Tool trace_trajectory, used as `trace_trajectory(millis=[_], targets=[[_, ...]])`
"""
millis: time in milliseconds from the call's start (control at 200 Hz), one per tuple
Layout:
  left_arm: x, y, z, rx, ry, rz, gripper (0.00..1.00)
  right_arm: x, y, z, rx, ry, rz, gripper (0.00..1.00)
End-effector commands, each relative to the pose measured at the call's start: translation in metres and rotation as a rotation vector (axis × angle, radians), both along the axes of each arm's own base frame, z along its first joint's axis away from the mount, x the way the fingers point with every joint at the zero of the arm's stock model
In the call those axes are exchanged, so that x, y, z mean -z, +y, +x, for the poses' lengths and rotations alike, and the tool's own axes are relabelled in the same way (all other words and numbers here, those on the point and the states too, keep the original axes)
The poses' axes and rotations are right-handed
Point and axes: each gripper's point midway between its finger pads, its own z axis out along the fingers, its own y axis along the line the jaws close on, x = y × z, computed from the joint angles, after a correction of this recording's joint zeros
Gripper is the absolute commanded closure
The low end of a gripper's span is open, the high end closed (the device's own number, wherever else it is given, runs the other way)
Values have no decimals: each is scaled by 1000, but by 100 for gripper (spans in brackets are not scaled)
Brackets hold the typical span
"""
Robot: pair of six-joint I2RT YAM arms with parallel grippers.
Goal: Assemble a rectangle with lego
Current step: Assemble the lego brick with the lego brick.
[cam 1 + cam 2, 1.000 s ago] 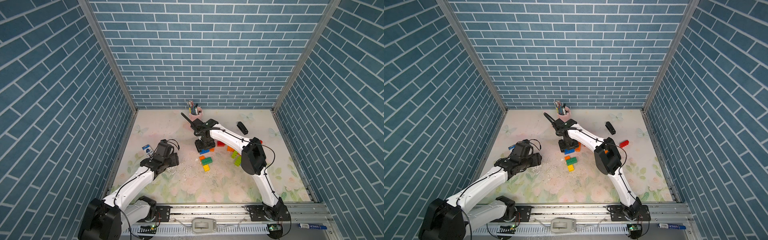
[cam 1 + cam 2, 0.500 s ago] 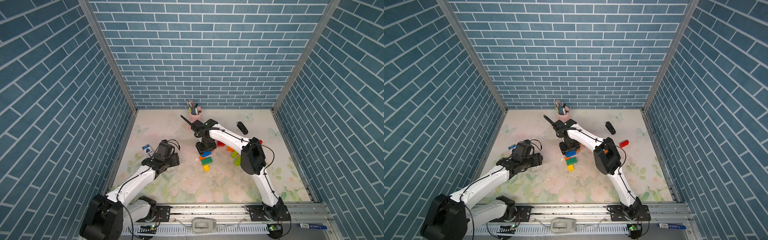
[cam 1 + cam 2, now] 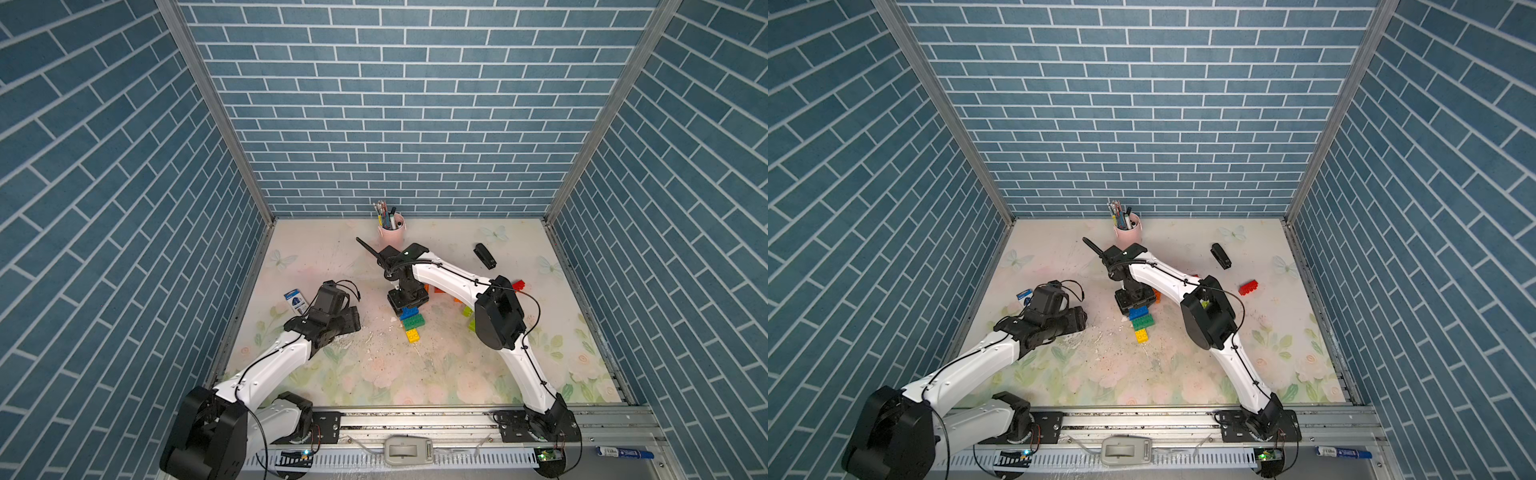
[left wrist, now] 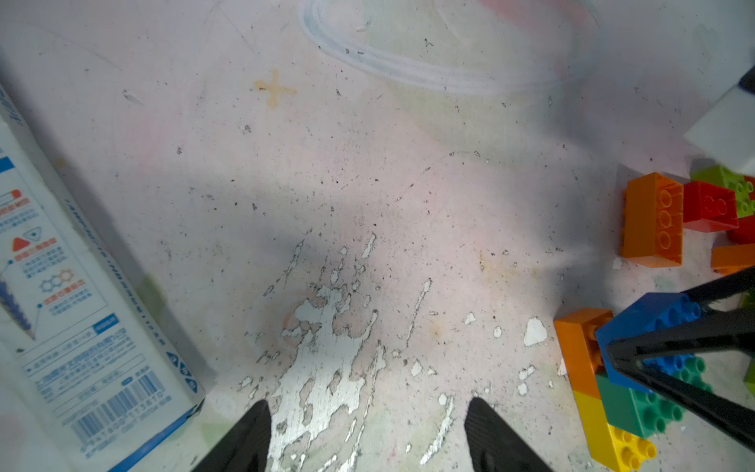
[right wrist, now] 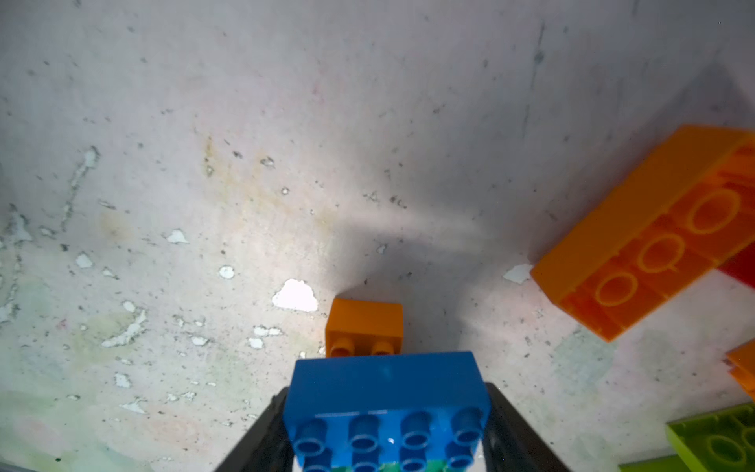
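The right claw (image 3: 409,300) grips the blue brick (image 3: 409,312) — the left claw (image 3: 353,320) holds nothing.
In both top views the blue brick sits at the far end of the brick row (image 3: 412,328), nearer the right arm. Left wrist: the left claw (image 4: 367,433) is open over bare desk (image 4: 367,184). Right wrist: the blue brick (image 5: 388,388) lies long side finger to finger.

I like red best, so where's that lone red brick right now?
In a top view the red brick lies alone toward the right wall, a little nearer the robot than the black stapler.
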Motion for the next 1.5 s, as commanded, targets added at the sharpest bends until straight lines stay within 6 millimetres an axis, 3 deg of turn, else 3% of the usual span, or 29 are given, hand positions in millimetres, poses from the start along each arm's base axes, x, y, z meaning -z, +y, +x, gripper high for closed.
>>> trace_trajectory(millis=[0, 715, 1300, 1495], targets=[[6, 3, -2, -8, 11, 8, 21, 4, -5, -6, -39, 14, -27, 54], [1, 0, 1, 4, -15, -5, 20, 14, -9, -9, -55, 26, -35, 58], [-4, 0, 0, 7, -42, 3, 18, 41, -27, -21, -32, 69, -107, 71], [-3, 1, 0, 7, -42, 5, 18, 62, -30, -27, -31, 86, -127, 75]])
